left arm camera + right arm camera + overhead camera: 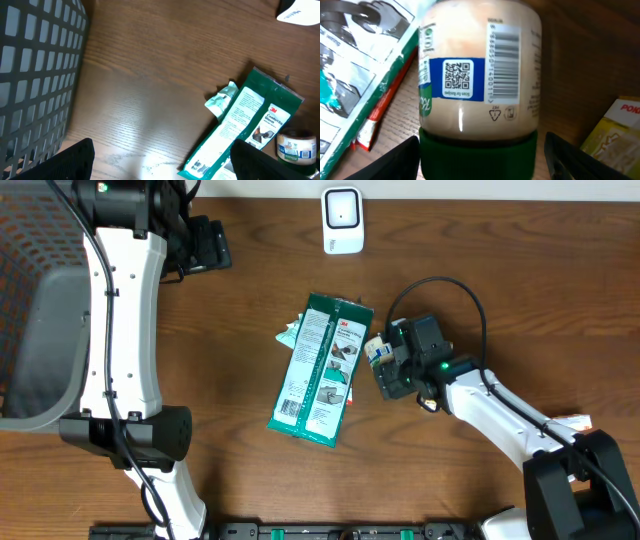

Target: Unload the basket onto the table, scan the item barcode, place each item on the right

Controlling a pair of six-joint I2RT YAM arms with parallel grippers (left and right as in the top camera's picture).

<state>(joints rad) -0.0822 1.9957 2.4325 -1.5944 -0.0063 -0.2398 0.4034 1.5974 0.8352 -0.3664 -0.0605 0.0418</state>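
Observation:
A jar (480,75) with a green lid (477,152) lies on its side on the wooden table, its barcode (505,62) and a QR code facing up. My right gripper (480,157) is open, with one finger on each side of the lid; a small gap shows at the right finger. From overhead the jar (378,352) lies right of the green glove package (322,370), with the right gripper (385,368) at it. The white scanner (342,220) stands at the table's far edge. My left gripper (162,162) hangs open and empty, high over the table's left part.
A grey mesh basket (30,300) fills the left side. A crumpled teal wrapper (290,333) lies at the glove package's upper left. A yellow box (615,135) lies right of the jar, and a red-edged item (380,110) shows beside the glove package.

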